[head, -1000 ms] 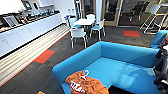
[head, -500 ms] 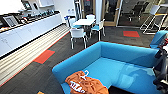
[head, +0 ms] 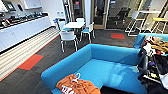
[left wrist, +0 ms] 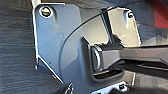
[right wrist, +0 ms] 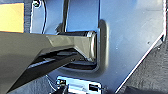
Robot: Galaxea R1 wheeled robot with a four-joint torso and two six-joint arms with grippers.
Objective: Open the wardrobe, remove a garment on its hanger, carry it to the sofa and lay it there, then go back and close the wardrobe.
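Note:
The bright blue sofa (head: pixel 107 70) takes up the lower middle of the head view. The rust-orange garment (head: pixel 77 87) lies crumpled on its seat near the left arm, at the bottom edge of the picture. The white hanger (head: pixel 77 77) pokes out of the garment's neck, with its hook pointing towards the sofa's back. Nothing is holding the garment or the hanger. The left wrist and right wrist views show the robot's own dark plate and bar over grey carpet.
A dark heap of clothes and gear (head: pixel 155 62) stands close at the right, beside a second blue seat (head: pixel 142 38). Beyond the sofa are a white table (head: pixel 73 25) with chairs (head: pixel 68 37). A long white counter (head: pixel 22 30) runs along the left wall. Glass doors are at the back.
The whole head picture has shifted a little to the left, so the camera has moved. The garment and hanger lie on the sofa as before.

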